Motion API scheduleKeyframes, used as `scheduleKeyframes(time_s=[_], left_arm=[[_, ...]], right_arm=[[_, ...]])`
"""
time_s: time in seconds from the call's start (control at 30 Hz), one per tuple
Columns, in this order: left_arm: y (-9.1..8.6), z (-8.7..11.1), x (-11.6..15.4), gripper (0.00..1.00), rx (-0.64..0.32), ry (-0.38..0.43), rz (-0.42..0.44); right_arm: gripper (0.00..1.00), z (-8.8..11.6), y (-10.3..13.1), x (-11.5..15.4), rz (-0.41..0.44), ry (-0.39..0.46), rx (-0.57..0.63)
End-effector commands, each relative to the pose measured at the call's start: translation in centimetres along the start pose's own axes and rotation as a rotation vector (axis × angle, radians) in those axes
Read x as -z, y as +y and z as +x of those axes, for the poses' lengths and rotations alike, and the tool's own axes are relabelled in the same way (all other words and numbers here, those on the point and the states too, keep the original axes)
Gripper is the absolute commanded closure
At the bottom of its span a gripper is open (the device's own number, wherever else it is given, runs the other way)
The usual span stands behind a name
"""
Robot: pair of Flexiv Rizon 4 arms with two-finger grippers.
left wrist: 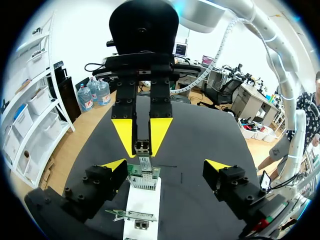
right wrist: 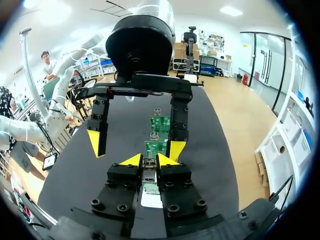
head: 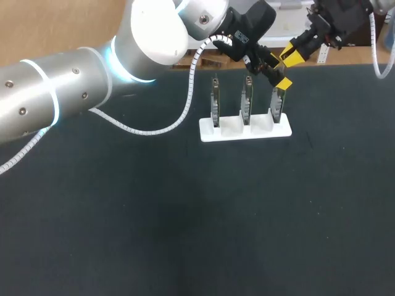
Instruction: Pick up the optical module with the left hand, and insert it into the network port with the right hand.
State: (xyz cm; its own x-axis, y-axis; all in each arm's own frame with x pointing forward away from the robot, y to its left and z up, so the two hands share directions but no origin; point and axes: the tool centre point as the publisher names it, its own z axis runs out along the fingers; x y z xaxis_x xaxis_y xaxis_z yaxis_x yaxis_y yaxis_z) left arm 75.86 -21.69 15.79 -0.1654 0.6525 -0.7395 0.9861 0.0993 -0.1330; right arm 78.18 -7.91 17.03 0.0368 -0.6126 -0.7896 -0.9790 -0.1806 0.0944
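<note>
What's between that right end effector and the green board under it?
A small metal module, pinched in the right end effector above the green board; the left wrist view shows it.

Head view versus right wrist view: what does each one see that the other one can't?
Only the head view shows the whole white holder with its three circuit boards standing side by side. Only the right wrist view shows the small optical module pinched in the right pincer. Both show the two pincers close together by the boards on the black table.
</note>
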Motion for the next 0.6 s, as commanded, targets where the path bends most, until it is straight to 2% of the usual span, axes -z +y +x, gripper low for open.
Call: scheduleKeyframes(time_s=[0.03,0.6], left_arm=[[-0.08,0.02,0.00,0.00,0.001,0.001,-0.003],[-0.08,0.02,0.00,0.00,0.001,0.001,-0.003]], right_arm=[[1.00,0.10,0.51,-0.12,0.010,0.001,-0.001],[1.00,0.22,0.50,-0.76,0.014,0.003,0.007]])
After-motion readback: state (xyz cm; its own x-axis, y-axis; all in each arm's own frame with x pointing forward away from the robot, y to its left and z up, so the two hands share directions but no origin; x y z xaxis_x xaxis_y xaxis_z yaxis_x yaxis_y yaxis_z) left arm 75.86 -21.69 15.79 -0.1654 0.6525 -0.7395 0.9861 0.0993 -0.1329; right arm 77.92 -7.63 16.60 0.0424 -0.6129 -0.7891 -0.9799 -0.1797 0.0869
